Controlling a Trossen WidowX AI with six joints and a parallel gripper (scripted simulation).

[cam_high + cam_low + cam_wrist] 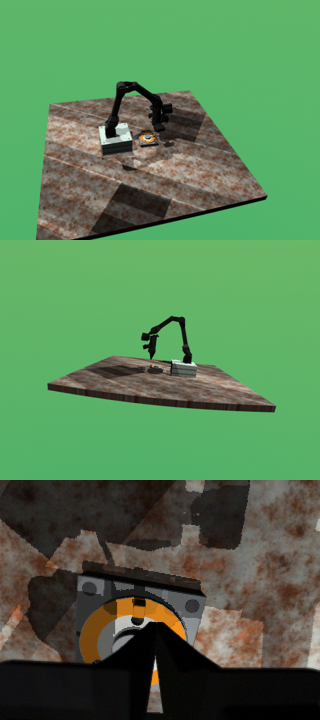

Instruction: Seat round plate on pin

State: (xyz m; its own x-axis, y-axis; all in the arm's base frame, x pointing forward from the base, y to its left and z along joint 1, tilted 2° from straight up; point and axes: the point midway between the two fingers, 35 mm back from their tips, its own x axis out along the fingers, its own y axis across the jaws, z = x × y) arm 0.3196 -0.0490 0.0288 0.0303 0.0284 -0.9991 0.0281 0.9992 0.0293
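The round plate [142, 139] [88, 636], an orange ring with a pale inner ring, sits around the grey post [147, 136] [126, 642] on the dark square base [149, 145] [155, 371] [86, 602]. The orange tab [151, 365] [139, 611] stands up on the plate's side away from the arm's mount. A dark hole [137, 621] shows beside the tab. The pin cannot be made out, and any tilt is too small to tell. My gripper [158, 129] [151, 358] [156, 628] is shut and empty, pointing down above the plate without touching it. Its fingers hide the plate's near part in the wrist view.
The arm's pale mounting box [116, 139] [183, 369] stands close beside the base. The mottled brown table [193, 170] [116, 387] has dark shadow patches and ends at straight edges, with green background beyond.
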